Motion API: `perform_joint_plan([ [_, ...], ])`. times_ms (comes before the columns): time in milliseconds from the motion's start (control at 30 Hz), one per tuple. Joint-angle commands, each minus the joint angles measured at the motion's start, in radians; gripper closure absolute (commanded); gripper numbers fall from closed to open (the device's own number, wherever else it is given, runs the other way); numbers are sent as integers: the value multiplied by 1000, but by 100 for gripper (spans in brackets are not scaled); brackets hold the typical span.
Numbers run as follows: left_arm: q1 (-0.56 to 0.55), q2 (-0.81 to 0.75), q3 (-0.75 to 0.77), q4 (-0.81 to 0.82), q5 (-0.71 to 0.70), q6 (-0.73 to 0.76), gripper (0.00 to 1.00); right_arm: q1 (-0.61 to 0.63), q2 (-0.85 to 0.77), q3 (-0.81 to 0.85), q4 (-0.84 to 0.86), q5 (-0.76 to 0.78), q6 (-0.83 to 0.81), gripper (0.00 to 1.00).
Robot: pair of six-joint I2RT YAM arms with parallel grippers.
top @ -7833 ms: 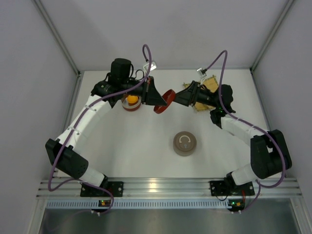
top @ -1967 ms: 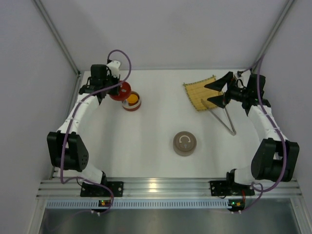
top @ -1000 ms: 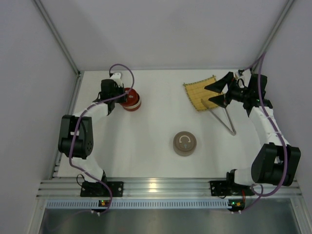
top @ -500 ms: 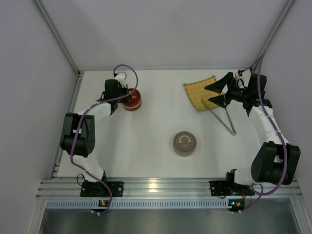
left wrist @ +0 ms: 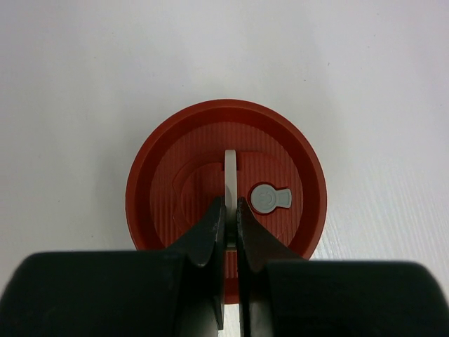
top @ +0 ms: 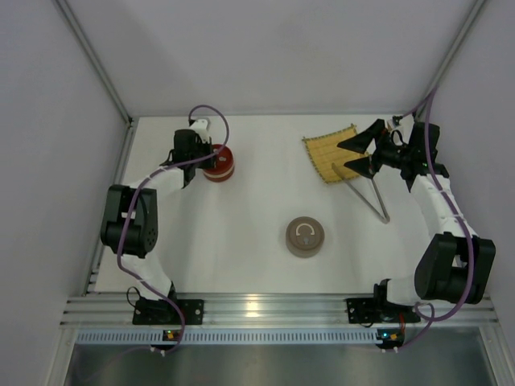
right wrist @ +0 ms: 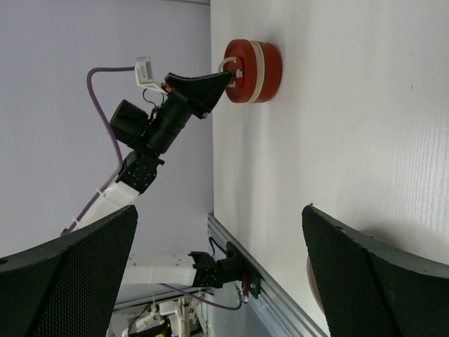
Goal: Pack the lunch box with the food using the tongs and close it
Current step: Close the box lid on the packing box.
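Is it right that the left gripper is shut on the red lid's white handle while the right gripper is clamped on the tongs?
Not quite. The right gripper is wide open with nothing between its fingers, as the right wrist view shows; the tongs lie on the table in the top view. The left gripper is indeed shut on the white handle of the red lid.

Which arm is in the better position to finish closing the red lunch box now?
Left. The left tool is shut on the pale handle of the red lid, which sits on the box. The right tool stands open far off, by the mat and tongs.
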State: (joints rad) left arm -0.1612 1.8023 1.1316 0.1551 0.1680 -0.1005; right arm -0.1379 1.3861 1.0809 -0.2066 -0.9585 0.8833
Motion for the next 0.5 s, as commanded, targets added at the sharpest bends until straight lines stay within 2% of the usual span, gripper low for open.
perform_joint_plan([
  [0,-4,25,48,31,21,16,100,-11,4,13,7,-9,-4,1],
  [467,-4,66,71,-20,47,31,99,-11,7,8,10,-11,-7,1],
])
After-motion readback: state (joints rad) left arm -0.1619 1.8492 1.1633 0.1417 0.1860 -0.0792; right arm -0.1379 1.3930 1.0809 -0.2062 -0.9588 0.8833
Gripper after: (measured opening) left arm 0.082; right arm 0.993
